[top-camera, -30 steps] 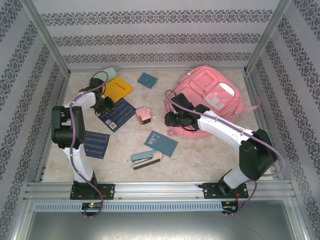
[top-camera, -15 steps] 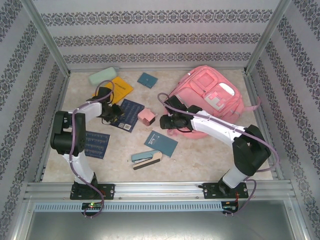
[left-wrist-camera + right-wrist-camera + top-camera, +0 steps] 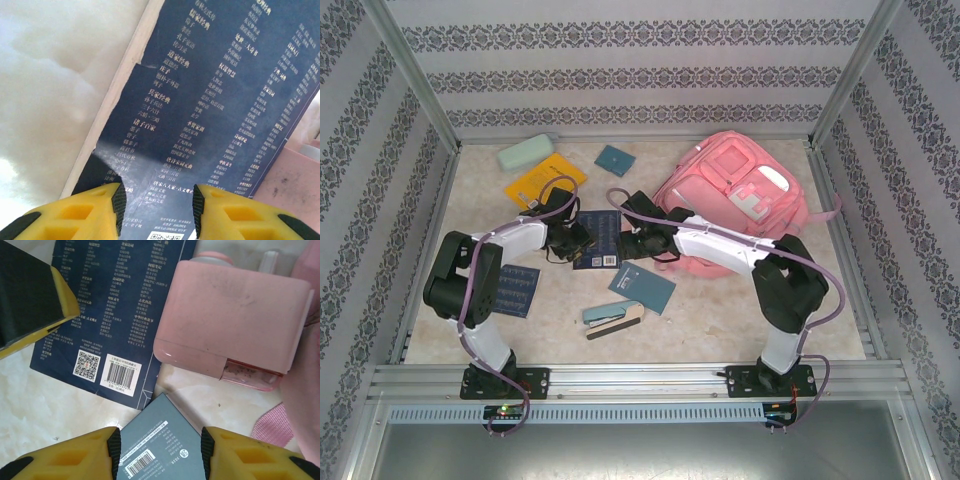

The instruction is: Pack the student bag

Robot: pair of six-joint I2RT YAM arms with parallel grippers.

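Student bag (image 3: 745, 195) is seen from above at the far right of the desk (image 3: 720, 320), lying slantwise; its opening cannot be made out. Off its near-left side, the right gripper (image 3: 632, 243) and left gripper (image 3: 582, 240) are brought close together over a dark blue book (image 3: 604, 252). The bag lies rightward of both, and the right arm is judged the nearer.

From the left wrist, the fingers (image 3: 95, 210) are shown spread, with the book's cover seen through the gap; contact cannot be told.

From the right wrist, that gripper is shown spread above a grey-blue notebook (image 3: 165, 435). A small pink box (image 3: 230, 320) is seen at the book's edge, and pink fabric is cut off at the right.
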